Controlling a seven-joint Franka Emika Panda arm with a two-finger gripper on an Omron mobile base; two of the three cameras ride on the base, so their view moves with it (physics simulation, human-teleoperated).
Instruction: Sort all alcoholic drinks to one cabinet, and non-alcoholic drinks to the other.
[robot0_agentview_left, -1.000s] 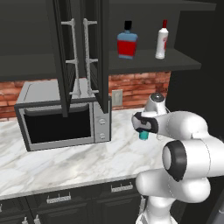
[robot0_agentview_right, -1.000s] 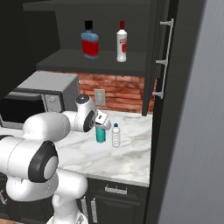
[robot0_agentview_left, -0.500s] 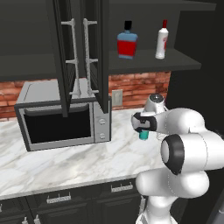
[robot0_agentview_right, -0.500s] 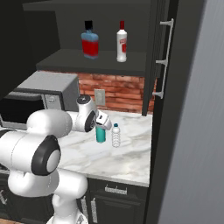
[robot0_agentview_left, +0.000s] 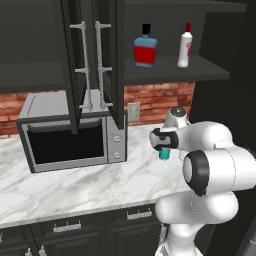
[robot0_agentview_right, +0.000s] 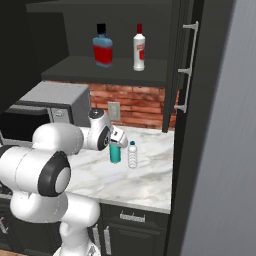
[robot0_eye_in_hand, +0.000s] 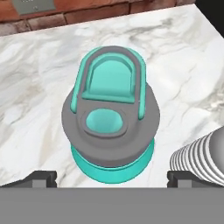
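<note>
Now the hand (robot0_eye_in_hand: 111, 177) — open — hovers above the teal bottle (robot0_eye_in_hand: 110, 127).

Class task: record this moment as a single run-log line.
phase: approach | gripper: open, above tall teal cylinder bottle with grey cap | small clear ribbed water bottle: beside it, on marble counter

Teal bottle (robot0_eye_in_hand: 111, 127) with grey cap on white grey-veined marble counter (robot0_eye_in_hand: 39, 87); beside it, clear ribbed bottle (robot0_agentview_right: 132, 156), blue cap

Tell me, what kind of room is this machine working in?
A kitchen, though computer-rendered: a microwave stands on a marble counter against a brick wall, with dark cabinets above and bottles on a shelf.
</note>
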